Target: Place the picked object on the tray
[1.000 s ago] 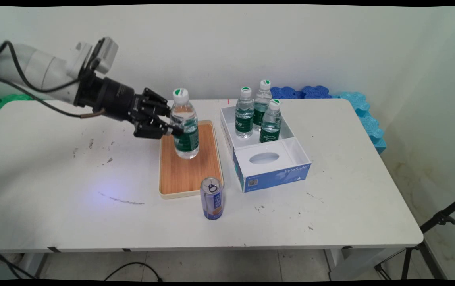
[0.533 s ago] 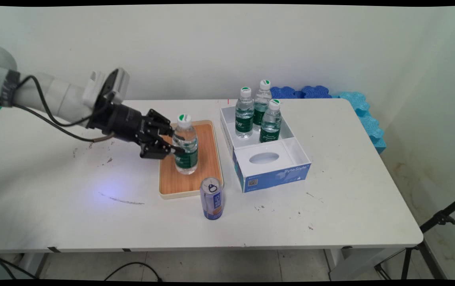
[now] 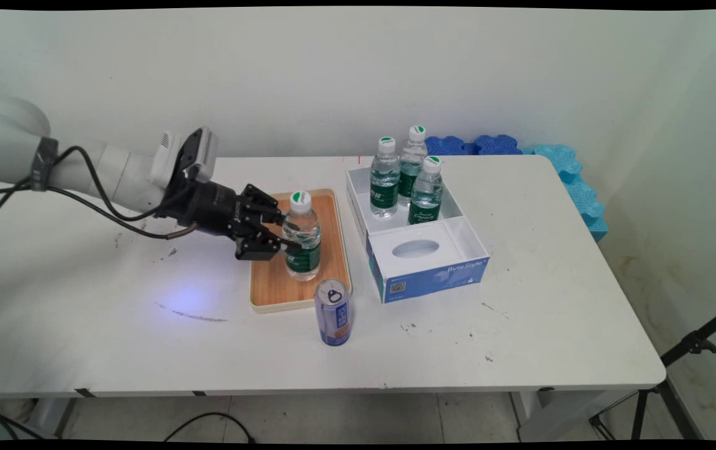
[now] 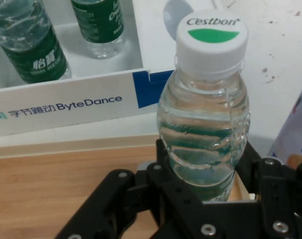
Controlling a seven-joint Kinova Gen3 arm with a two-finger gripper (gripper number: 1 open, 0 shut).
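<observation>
We see the gripper (image 3: 288, 239) reaching in from the left, its two fingers (image 4: 161, 164) pinching a small water bottle (image 3: 302, 236) near the green label's top edge, about mid-body. The bottle stands upright with its base on the wooden tray (image 3: 273, 284), toward the tray's right half. In the hand view the same water bottle (image 4: 206, 114) fills the centre, white cap (green mark, lettered Cestbon) on top, and the black linkage closes round both of its sides.

Just in front of the tray's near right corner we note a blue drink can (image 3: 333, 312), upright on the table (image 3: 551, 300), close to the tray but whether it touches the rim we cannot tell. To the right of the tray sits a blue and white box (image 3: 436, 272); its far compartment holds three more bottles (image 3: 385, 178), all upright and clustered together. The near part of the box has a white top with an oval hole.

Blue foam pieces (image 3: 567, 165) lie along the table's far right edge against the wall. Black cables hang from the arm.
</observation>
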